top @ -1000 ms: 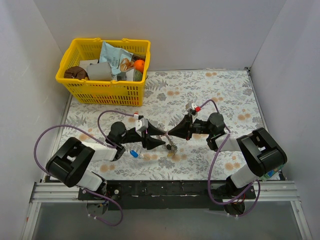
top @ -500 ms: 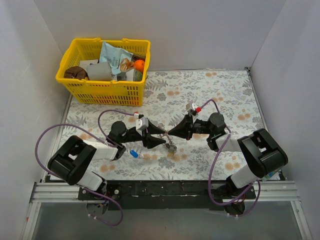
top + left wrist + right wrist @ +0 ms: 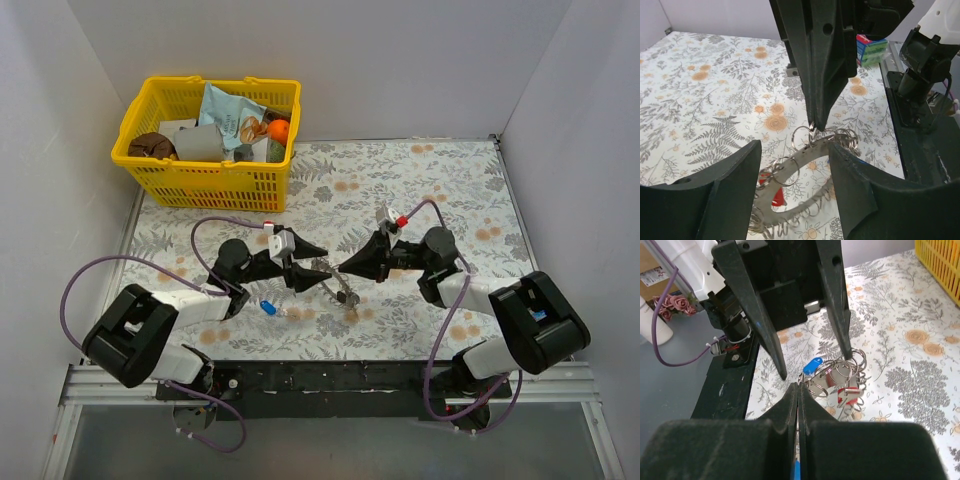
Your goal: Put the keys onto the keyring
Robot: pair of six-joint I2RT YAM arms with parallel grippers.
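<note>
The keyring (image 3: 340,285) is a silver scalloped plate strung with small wire rings, and it sits between my two grippers in the middle of the mat. My left gripper (image 3: 320,268) is open around it (image 3: 810,155). One of its fingers (image 3: 840,325) touches the ring cluster and the other stands apart. My right gripper (image 3: 343,268) is shut on one small ring, with a blue sliver (image 3: 796,471) seen beyond its pads. A red key (image 3: 847,395) hangs on the keyring. A blue key (image 3: 268,308) lies on the mat.
A yellow basket (image 3: 210,178) full of groceries stands at the back left. White walls close in the flowered mat on three sides. A black rail (image 3: 330,378) runs along the near edge, and a green and blue box (image 3: 872,50) sits by the right arm's base.
My left gripper's jaws have spread a little wider around the keyring and that arm has risen a little. The right gripper stays shut at the same spot.
</note>
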